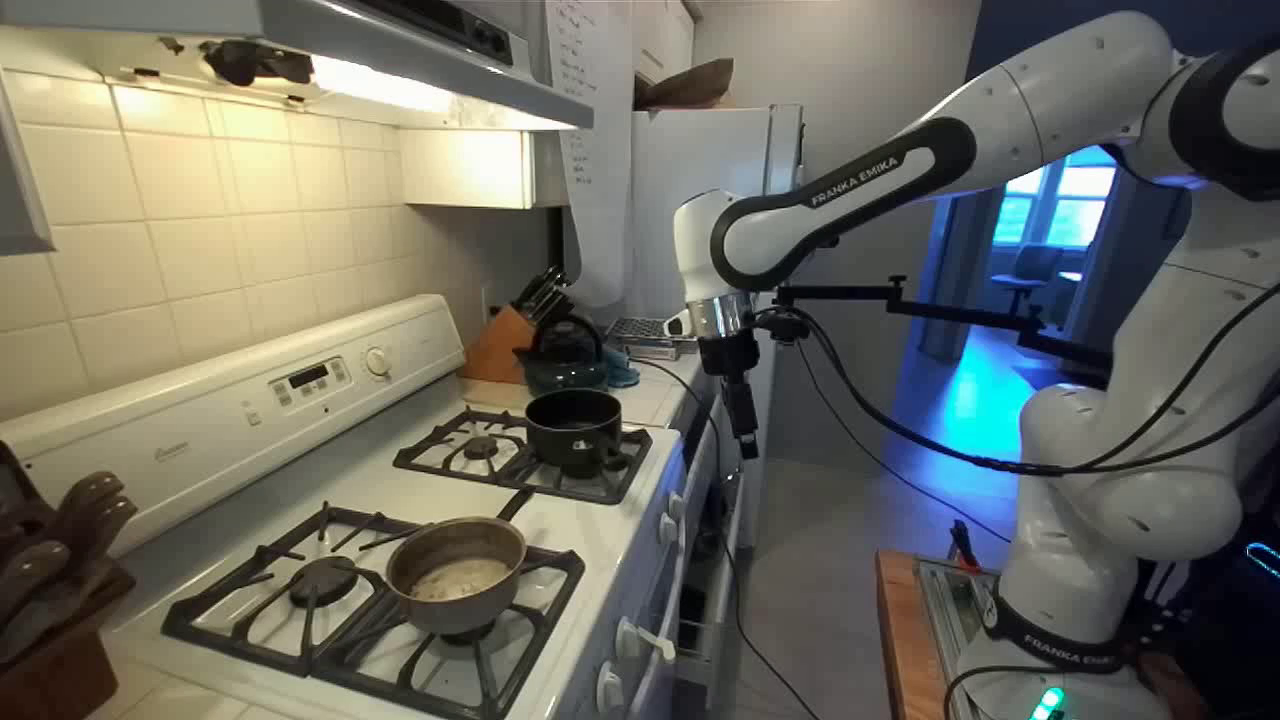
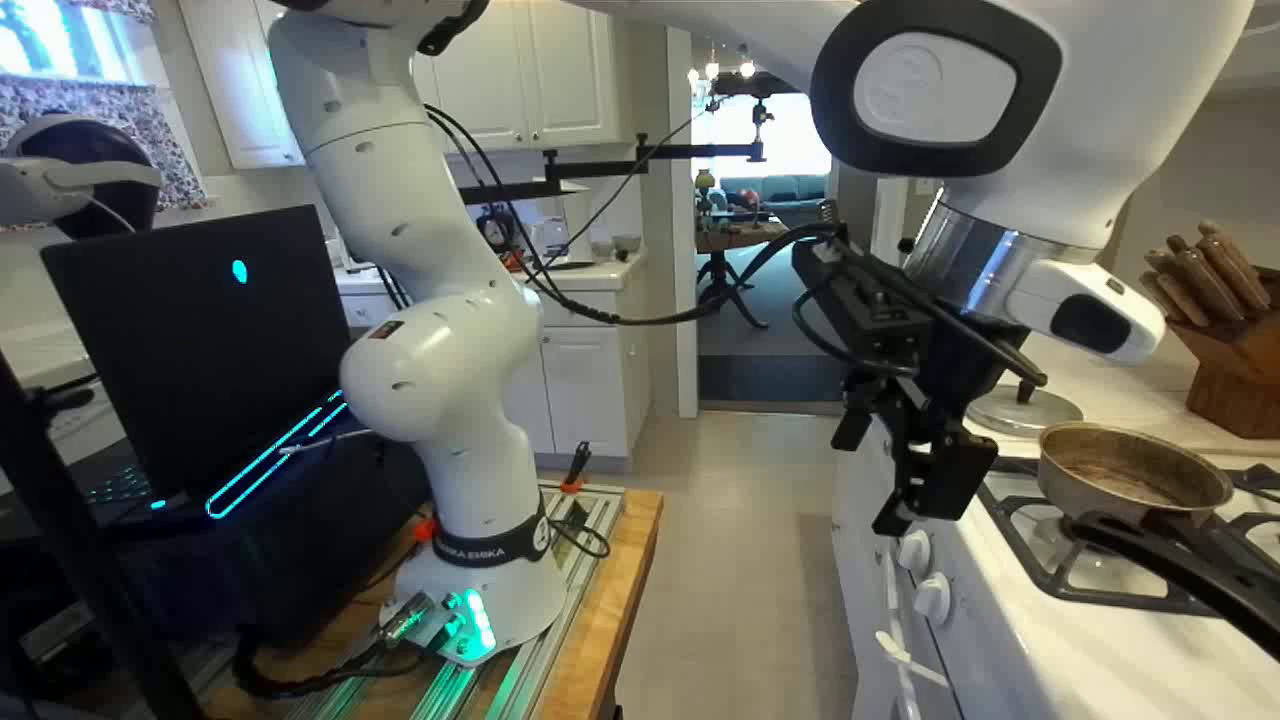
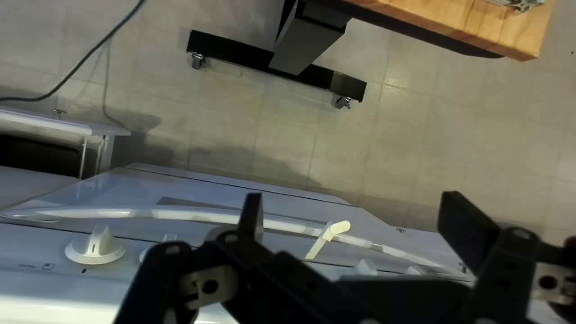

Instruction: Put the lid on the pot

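Observation:
The lid (image 2: 1045, 414) is round, pale silver metal with a dark knob. It lies on the counter beyond the stove in an exterior view; elsewhere it is out of view. The pot, a shallow grey metal pan with a tan-brown inside, stands uncovered on a front burner in both exterior views (image 1: 458, 575) (image 2: 1125, 470). Its black handle points away from the lid side. My gripper (image 1: 745, 445) hangs in front of the stove, pointing down, apart from pot and lid. In the wrist view the gripper (image 3: 353, 200) is open, its fingers wide apart with nothing between them.
A taller black pot (image 1: 574, 428) stands on another burner, with a kettle (image 1: 565, 368) and knife block (image 1: 500, 345) behind it. Another knife block (image 2: 1240, 370) stands near the lid. The oven handle (image 3: 189, 213) and knobs (image 3: 95, 247) lie below my gripper. A range hood (image 1: 330, 50) overhangs the stove.

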Action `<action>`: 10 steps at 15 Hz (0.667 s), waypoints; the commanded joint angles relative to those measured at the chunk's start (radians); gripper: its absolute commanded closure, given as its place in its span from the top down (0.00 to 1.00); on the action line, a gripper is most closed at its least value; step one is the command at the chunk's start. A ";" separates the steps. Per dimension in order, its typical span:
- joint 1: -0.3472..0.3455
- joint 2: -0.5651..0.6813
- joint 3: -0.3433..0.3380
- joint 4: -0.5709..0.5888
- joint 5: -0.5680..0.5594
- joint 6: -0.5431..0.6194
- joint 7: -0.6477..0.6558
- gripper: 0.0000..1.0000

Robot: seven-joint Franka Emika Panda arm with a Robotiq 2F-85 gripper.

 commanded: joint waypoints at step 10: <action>0.000 0.055 0.059 0.060 0.049 0.119 0.042 1.00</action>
